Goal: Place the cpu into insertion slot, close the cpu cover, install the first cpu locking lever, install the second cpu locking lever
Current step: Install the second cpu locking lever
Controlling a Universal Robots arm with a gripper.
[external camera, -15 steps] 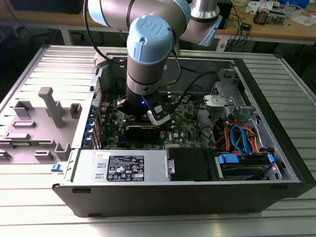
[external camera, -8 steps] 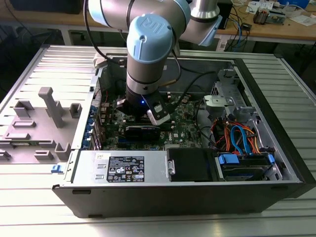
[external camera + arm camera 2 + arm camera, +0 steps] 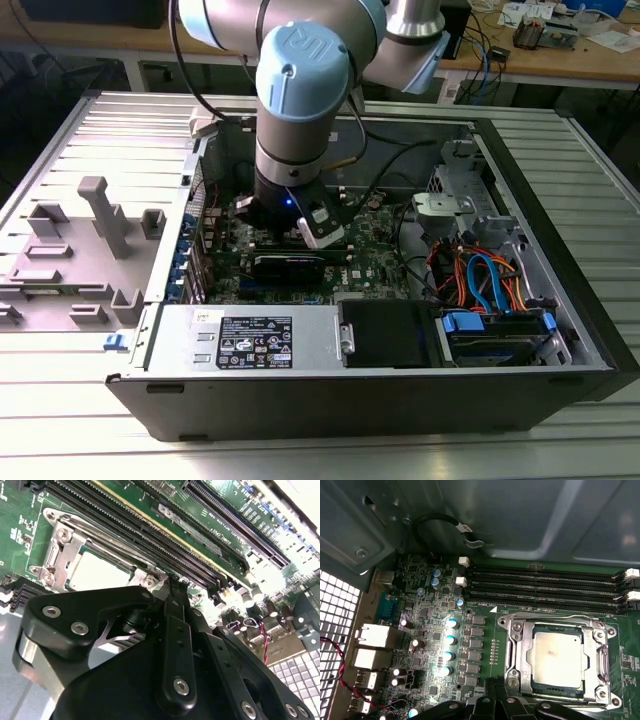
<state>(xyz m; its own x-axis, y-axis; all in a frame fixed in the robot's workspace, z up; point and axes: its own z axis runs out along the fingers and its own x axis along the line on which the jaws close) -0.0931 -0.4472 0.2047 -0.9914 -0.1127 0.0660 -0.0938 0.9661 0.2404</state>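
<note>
The cpu (image 3: 556,658) lies flat in the insertion slot (image 3: 520,690), framed by the cpu cover (image 3: 601,655) lowered around it. The claw (image 3: 172,587) hangs just beside the slot's edge, pressed together with nothing pinched, apparently to work the latching there.

My gripper (image 3: 172,587) is black. The cpu (image 3: 557,656) is dull silver-grey, its cover (image 3: 517,650) silver, the board (image 3: 427,630) green, the memory slots (image 3: 545,587) black.

one cpu (image 3: 556,656), more than four memory slots (image 3: 545,587)
</note>
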